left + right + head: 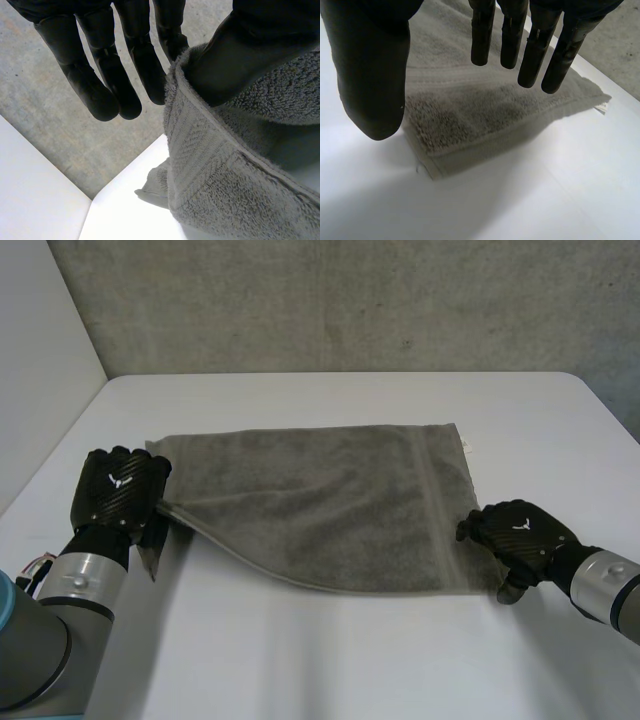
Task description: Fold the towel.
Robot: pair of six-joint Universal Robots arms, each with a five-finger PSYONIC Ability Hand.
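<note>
Left hand [118,490] pinches the near left corner of the grey towel [330,505] between thumb and fingers, raising that edge off the white table [340,660]. Right hand [520,535], fingers straight and holding nothing, is at the towel's near right corner.

Left hand [120,488] palm down, thumb pinching towel [330,510] against fingers; right hand [520,535] low, fingers straight, thumb apart

A grey towel [330,505] lies spread on the white table [350,660].
</note>
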